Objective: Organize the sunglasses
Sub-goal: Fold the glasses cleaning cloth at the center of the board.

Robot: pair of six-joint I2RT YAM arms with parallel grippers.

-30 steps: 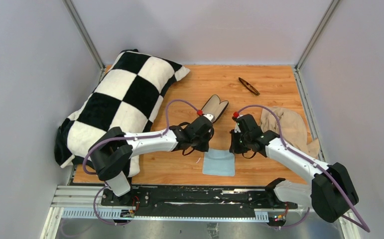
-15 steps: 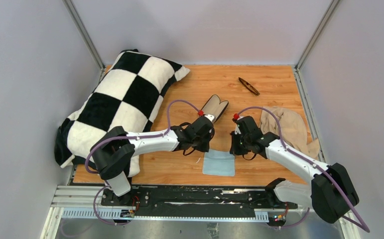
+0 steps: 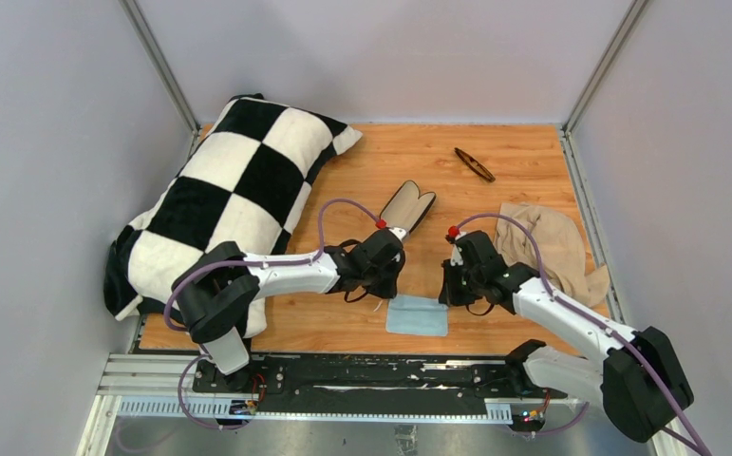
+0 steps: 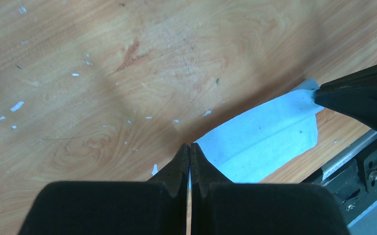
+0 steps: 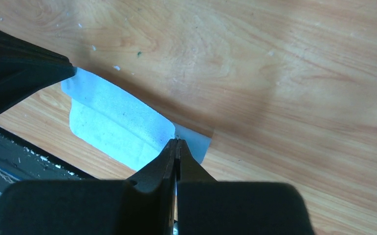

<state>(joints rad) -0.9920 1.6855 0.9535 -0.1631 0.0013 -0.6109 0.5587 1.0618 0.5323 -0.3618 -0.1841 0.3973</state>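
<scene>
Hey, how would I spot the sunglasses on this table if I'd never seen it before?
Start at the wooden table and look to its far right corner, away from the checkered pillow. The sunglasses lie there alone, folded, beyond the beige cloth. They are slimmer and shorter than the open case with its beige lining.

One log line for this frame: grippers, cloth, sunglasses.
left gripper: jaws shut on blue cloth corner | right gripper: same, other corner | sunglasses: on table, far right | case: open, mid-table

A checkered pillow (image 3: 238, 190), open case (image 3: 409, 206), blue cloth (image 3: 417, 315) and beige fabric (image 3: 552, 242) lie on the wooden table (image 3: 409, 152).
</scene>
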